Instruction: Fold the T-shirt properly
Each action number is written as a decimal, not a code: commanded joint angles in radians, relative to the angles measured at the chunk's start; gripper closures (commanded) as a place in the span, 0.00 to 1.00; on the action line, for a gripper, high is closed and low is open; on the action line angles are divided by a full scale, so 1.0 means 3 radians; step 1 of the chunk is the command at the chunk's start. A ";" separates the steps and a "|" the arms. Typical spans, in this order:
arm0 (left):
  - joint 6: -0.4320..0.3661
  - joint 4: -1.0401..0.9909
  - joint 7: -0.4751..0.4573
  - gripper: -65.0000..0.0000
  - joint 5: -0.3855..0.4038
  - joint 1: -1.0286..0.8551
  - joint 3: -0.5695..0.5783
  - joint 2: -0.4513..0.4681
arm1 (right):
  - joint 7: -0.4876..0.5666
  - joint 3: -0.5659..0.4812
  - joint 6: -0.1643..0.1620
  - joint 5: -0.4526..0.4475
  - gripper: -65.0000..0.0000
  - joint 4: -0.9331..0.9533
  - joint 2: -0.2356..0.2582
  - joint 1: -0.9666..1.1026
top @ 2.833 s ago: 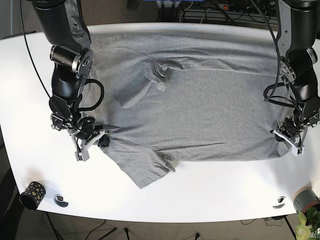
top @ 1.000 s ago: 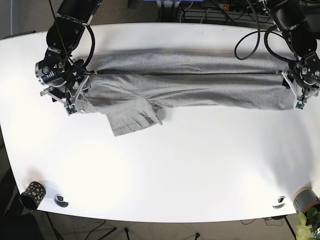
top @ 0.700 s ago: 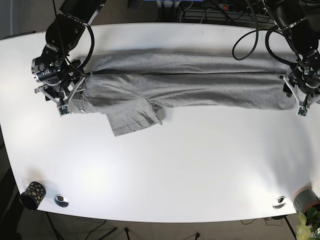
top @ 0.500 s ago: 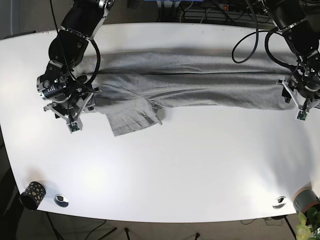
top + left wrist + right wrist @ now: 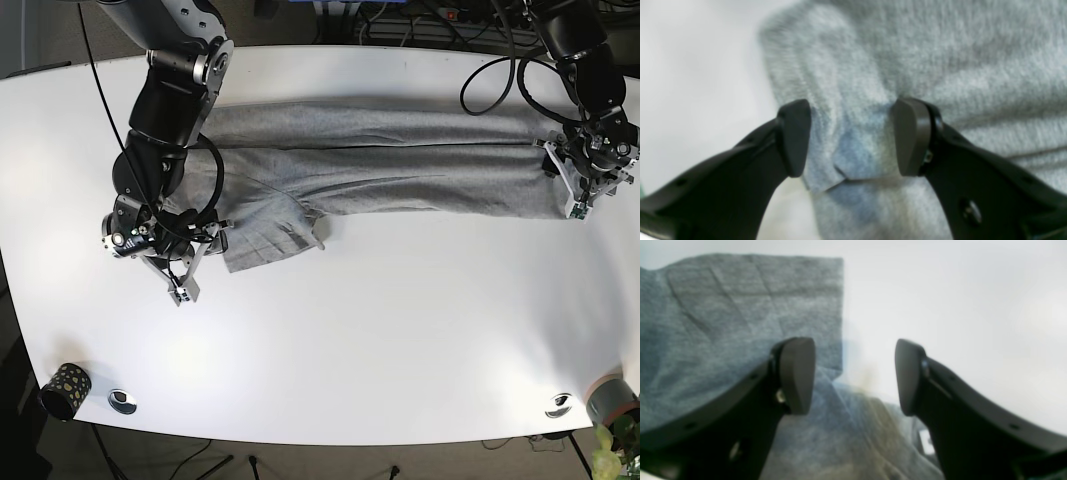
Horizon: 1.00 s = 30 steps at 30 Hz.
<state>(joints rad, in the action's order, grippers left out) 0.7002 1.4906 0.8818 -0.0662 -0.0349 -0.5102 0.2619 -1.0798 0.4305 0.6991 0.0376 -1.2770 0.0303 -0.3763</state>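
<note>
The grey T-shirt lies as a long folded band across the far half of the white table. One short sleeve sticks out toward the front at its left end. My right gripper hovers open just left of that sleeve. In the right wrist view the sleeve fills the left side, and the right gripper stands over its edge and bare table. My left gripper is open at the band's right end. The left wrist view shows the left gripper with a cloth corner between its spread fingers.
A black dotted cup and a small round fitting sit at the front left corner. Another round fitting, a grey cup and a plant stand at the front right. Cables run behind the table's far edge.
The shirt's near edge went back toward the far edge, making a band. Since half a second ago my right gripper moved toward the front beside the sleeve. My left gripper shifted slightly left.
</note>
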 commanded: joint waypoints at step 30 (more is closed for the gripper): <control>-0.0007 -0.0112 -0.0032 0.43 0.0013 0.0042 0.0010 0.0127 | 0.0881 -0.0005 -0.0003 -0.0435 0.43 0.0715 0.0229 -0.0180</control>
<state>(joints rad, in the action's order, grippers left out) 0.7002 1.4517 0.8639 -0.0441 -0.0277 -0.5091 0.2867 -0.8394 0.4305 0.6960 -0.0784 -1.0733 0.0837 -0.4030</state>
